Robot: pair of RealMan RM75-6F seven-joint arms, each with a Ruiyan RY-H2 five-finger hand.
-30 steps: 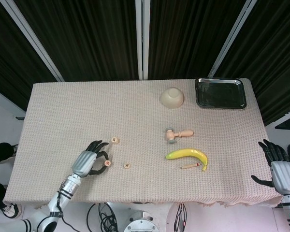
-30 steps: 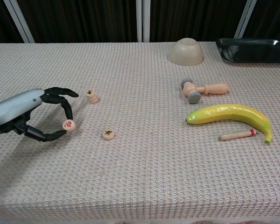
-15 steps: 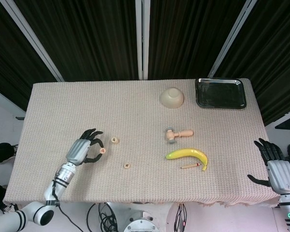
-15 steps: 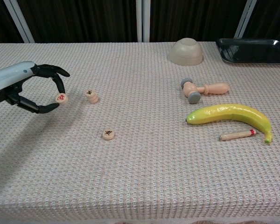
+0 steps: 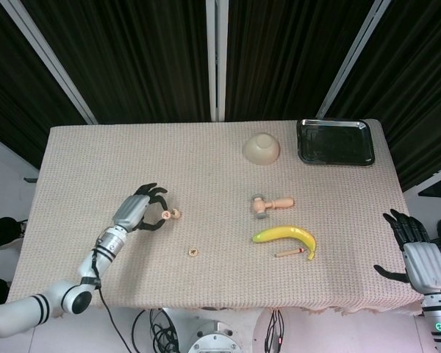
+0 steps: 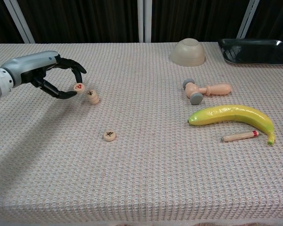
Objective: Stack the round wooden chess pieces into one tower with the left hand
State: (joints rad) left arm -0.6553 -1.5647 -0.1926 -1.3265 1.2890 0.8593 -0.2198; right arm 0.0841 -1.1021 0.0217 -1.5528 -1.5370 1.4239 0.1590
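My left hand [image 5: 138,209] [image 6: 56,77] pinches a round wooden chess piece [image 6: 79,87] [image 5: 166,215] with a red mark, held in the air just left of a small stack of wooden pieces [image 6: 92,97] [image 5: 176,214]. Another wooden piece [image 6: 109,135] [image 5: 193,253] lies flat on the cloth nearer the front edge. My right hand [image 5: 414,250] hangs off the table's right front corner with its fingers spread, holding nothing.
A banana [image 6: 233,117] and a small wooden stick [image 6: 239,136] lie at the right. Behind them are a wooden mallet [image 6: 205,90], an upturned beige bowl [image 6: 188,52] and a black tray [image 6: 254,51]. A woven cloth [image 6: 141,179] covers the table.
My left hand has lifted the red-marked piece off the cloth and carried it away from the front edge and rightward, up beside the small stack. The right hand has barely moved.
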